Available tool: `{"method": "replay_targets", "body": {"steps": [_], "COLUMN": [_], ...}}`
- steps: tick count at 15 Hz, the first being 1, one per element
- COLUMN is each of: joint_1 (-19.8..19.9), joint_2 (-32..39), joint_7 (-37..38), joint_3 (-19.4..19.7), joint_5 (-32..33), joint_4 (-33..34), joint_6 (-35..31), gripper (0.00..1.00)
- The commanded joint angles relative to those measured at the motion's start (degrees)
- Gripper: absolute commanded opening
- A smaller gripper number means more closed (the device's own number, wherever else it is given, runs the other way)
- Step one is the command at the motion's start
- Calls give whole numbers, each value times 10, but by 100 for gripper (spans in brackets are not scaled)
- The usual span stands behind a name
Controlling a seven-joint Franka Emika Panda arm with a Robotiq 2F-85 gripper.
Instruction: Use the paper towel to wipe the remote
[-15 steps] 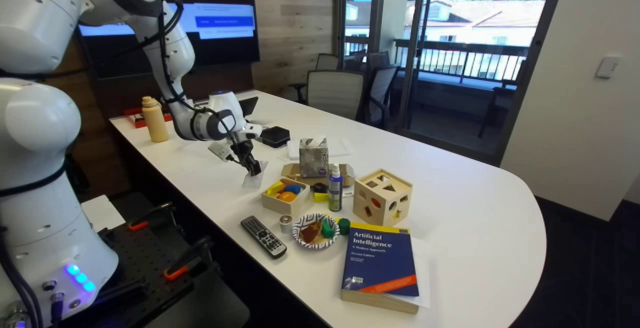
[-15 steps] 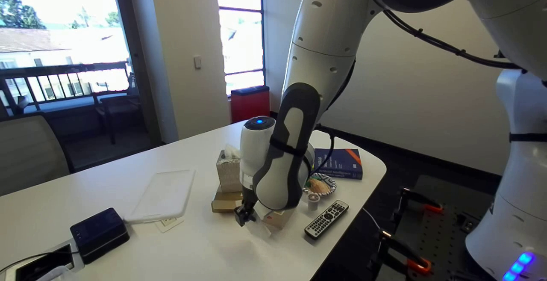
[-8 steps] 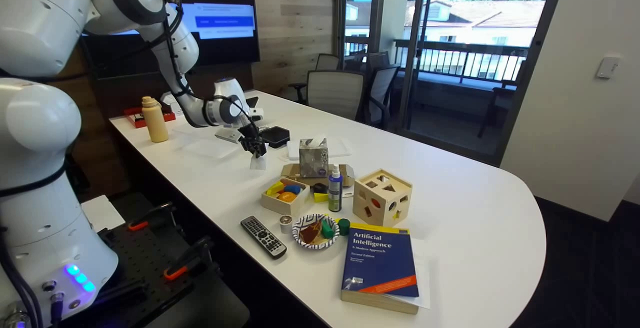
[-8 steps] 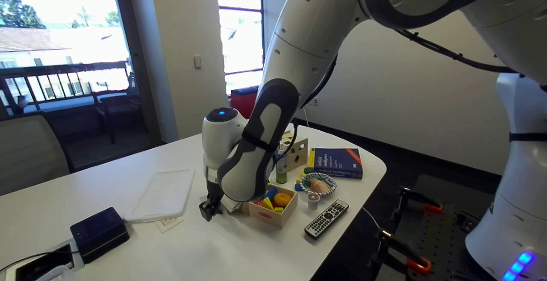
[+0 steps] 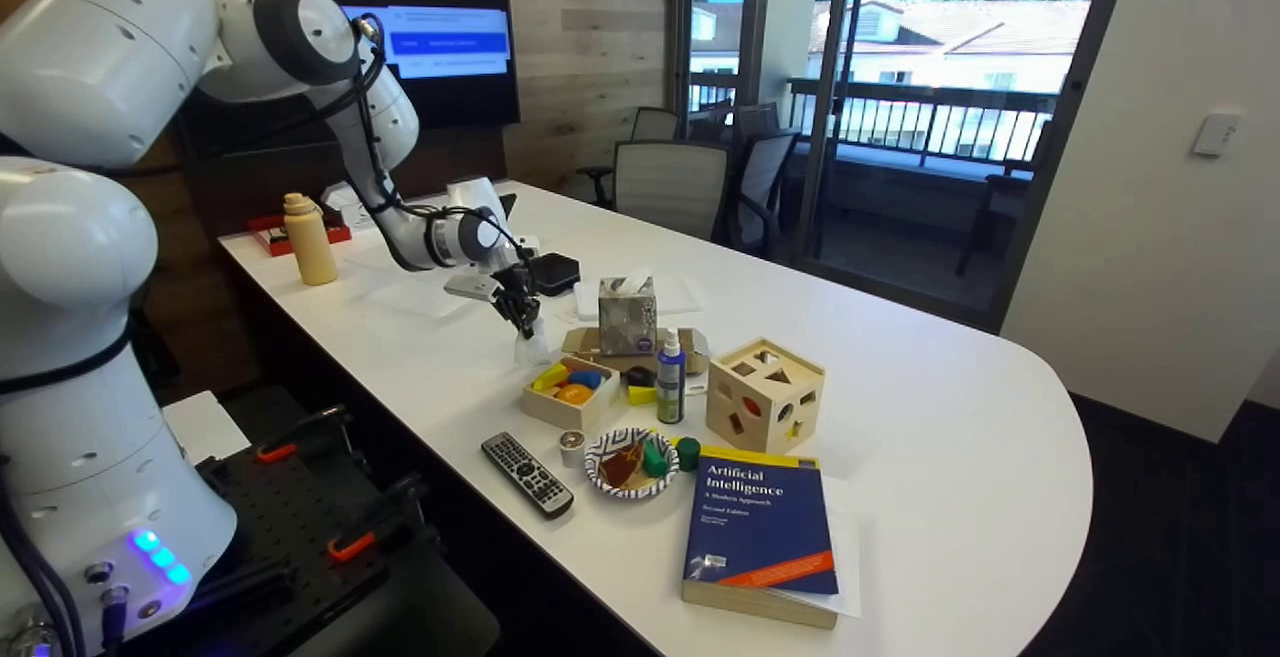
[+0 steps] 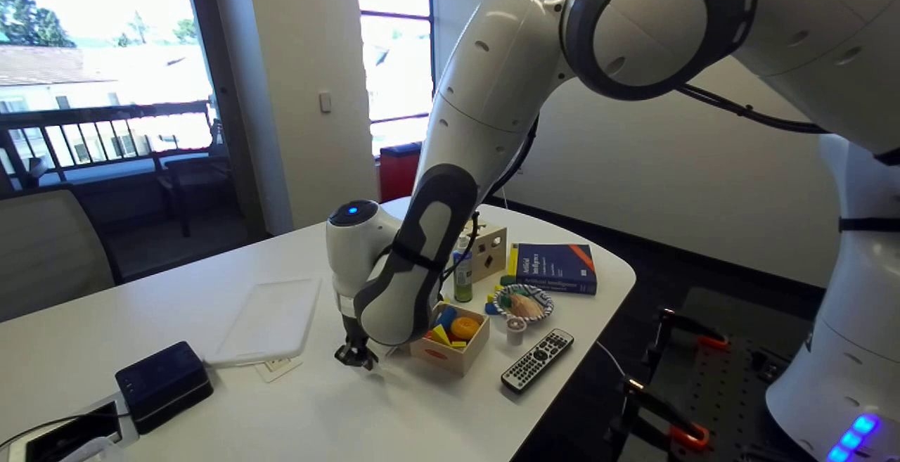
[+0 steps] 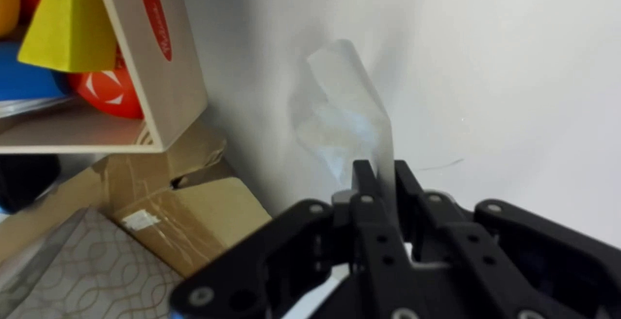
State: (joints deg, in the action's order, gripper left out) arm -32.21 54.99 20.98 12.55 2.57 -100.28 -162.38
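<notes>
The remote [image 5: 527, 474] is a slim dark rectangle with rows of light buttons. It lies flat near the table's edge and also shows in an exterior view [image 6: 537, 360]; it is out of the wrist view. My gripper [image 5: 525, 325] is above the table, well apart from the remote, with the box of blocks between them. It also shows in an exterior view [image 6: 357, 358]. In the wrist view the two fingertips [image 7: 382, 168] are close together on a folded white paper towel [image 7: 347, 78]. The towel hangs below the fingers in an exterior view [image 5: 533, 347].
A wooden box of blocks [image 5: 552, 410] and a tissue box [image 5: 628, 322] on cardboard stand beside the gripper. A spray bottle [image 5: 671, 385], a small cup [image 5: 572, 450], a patterned bowl [image 5: 634, 491], a shape cube [image 5: 765, 397] and a blue book [image 5: 760, 527] are nearby.
My gripper with the towel first rose and moved away from the block box. Then it came down slightly and a little back toward the box. The remote has not moved.
</notes>
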Motion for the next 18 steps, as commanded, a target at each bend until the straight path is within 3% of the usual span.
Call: {"method": "replay_targets", "body": {"steps": [1, 8, 14, 16, 18], "joint_1": [28, 44, 2, 3, 27], "joint_2": [3, -50, -145, -190, -239], "joint_7": [-18, -24, 31, 54, 53], "joint_3": [-27, -50, 23, 33, 18], "joint_5": [11, 12, 49, 64, 71], "joint_4": [23, -6, -78, -111, -148], "joint_6": [31, 36, 74, 108, 139], "gripper": [47, 98, 100, 100, 100]}}
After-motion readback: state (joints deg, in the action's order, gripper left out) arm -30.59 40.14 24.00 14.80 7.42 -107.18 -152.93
